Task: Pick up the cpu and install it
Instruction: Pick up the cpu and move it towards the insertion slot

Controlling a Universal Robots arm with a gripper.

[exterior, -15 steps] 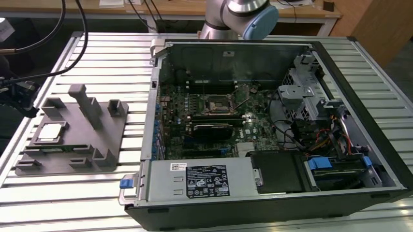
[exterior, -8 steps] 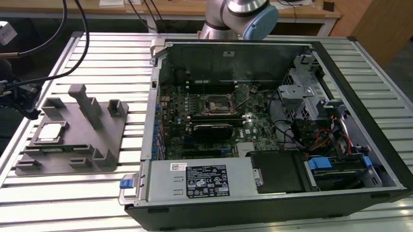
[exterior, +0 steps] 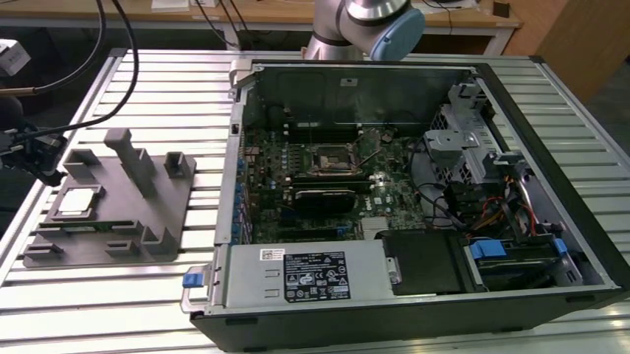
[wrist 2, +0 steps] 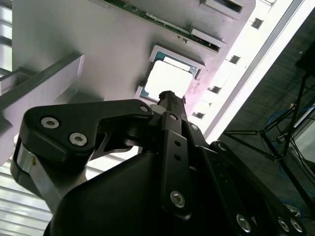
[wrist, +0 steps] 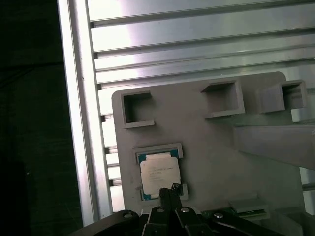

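Fingertips of the black gripper [wrist: 170,190] sit pressed against each other in one narrow point, gripping nothing. You find the cpu [wrist: 158,171], a small flat square chip with a shiny silver top and a thin teal-green rim, directly beyond that point in both wrist views. The tips overlap the chip's nearer edge, though they hang clear above it. The chip lies flat in a shallow square recess of the grey plastic tray [wrist: 211,147], framed by low raised corners. Farther out from the fingers on the same tray you see three open-sided square pockets [wrist: 137,109] in a row. Off to one side of the fingers rises a long grey upright block [wrist: 275,140]. Under the tray runs the ribbed aluminium table [wrist: 197,44], its slats catching bright light. In the exterior view the tray rests toward the exterior view's left. Well away from the fingers, toward the exterior view's right, stands the open black computer case [exterior: 394,324] with its green motherboard [exterior: 394,195] exposed. The square processor socket [exterior: 330,157] on that board lies well apart from the chip.
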